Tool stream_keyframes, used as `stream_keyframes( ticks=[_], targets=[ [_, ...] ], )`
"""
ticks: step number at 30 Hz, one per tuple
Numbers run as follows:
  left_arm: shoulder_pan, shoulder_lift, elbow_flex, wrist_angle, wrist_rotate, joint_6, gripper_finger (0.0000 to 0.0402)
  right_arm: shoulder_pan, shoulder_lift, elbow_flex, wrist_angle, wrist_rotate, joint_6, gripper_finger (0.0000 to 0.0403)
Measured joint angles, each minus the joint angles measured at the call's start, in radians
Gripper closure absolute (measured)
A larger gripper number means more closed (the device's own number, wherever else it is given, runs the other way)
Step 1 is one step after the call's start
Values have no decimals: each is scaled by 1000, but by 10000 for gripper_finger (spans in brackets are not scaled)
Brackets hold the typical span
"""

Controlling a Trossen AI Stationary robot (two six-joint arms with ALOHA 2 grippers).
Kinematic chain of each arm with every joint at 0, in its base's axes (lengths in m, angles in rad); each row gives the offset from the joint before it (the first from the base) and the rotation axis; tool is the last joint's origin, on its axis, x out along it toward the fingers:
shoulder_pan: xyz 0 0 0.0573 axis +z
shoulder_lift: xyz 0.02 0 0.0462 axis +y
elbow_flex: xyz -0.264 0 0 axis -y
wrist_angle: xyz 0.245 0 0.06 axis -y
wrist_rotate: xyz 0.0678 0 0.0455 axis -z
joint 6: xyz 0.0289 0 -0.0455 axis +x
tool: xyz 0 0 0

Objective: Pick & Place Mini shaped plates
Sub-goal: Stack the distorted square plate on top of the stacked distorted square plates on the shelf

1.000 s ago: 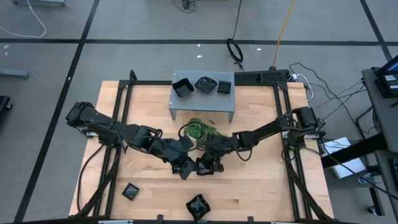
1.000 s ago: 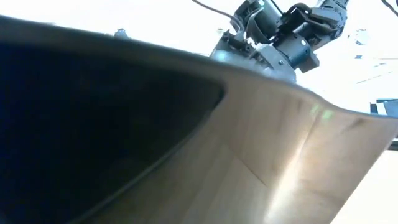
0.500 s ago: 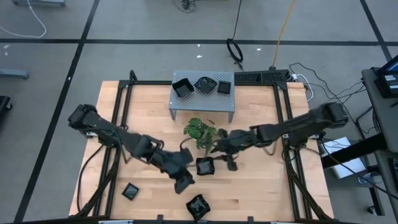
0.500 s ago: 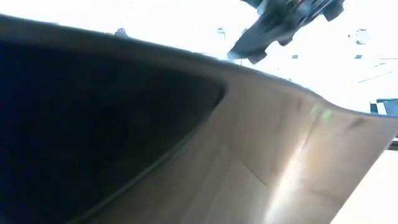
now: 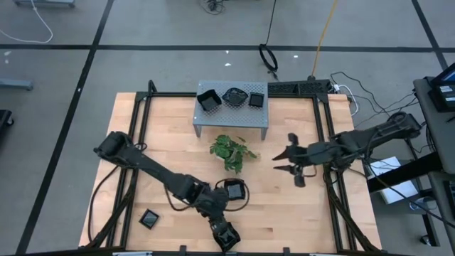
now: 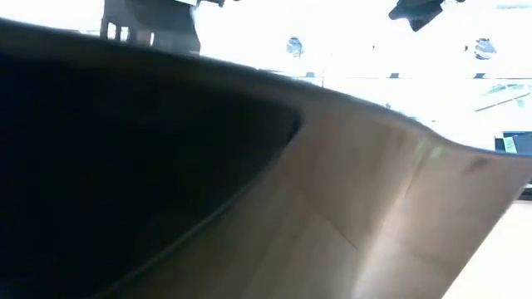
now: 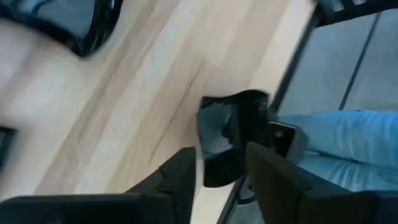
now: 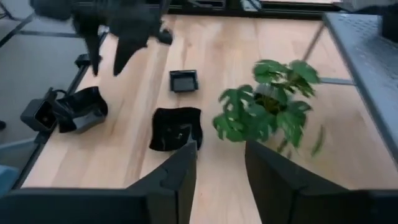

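**Wooden table** [image 5: 298,213], seen from above, with the green plant [image 5: 229,151] at its centre as the reference mark.

**Grey perforated stand** [image 5: 232,122], behind the plant, carries three mini shaped plates [image 5: 231,97].

**Left arm** reaches past the plant to the table's front edge. The left gripper [image 7: 222,152] has its fingers apart, and a wavy-edged plate [image 7: 230,124] lies just ahead of the tips, not clamped.

**Right arm** hangs to the right of the plant, well apart from any dish. The right gripper [image 5: 284,161] has its fingers spread and empty.

**Loose plates:** one [image 5: 234,190] just in front of the plant, and a square one [image 5: 149,219] at front-left of it.

**Hazards (judged):**
- The wavy-edged plate sits at the very edge of the table, in front of the plant. A fingertip landing on its rim instead of straddling it would likely push it off.
- The dish is glossy and its lip is irregular, so a shallow pinch could slip during the lift.
- Carrying it back towards the stand, the arm could brush the plant's leaves or clip the plate just in front of it.
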State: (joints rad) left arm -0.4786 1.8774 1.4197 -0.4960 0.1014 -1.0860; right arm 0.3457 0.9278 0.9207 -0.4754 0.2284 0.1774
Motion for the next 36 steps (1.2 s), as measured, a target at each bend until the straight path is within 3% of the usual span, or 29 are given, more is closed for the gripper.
stream_keyframes(
  ticks=[6, 10, 19, 31, 36],
  targets=[
    [-1, 90, 0, 30, 61, -45, 191, 11, -68, 0, -74, 11, 55, 275],
    [-2, 127, 0, 102, 98, 18, 174, 11, -75, 0, -99, 11, 65, 277],
    [-7, 148, 1, 117, -1, 45, 172, 11, -75, 0, -106, 11, 65, 277],
    [-21, 192, 2, 131, -6, 34, 174, 11, -74, -1, -106, 11, 39, 277],
    [-23, 193, 1, 126, 3, 33, 229, 11, -74, -1, -106, 11, 39, 277]
  ],
)
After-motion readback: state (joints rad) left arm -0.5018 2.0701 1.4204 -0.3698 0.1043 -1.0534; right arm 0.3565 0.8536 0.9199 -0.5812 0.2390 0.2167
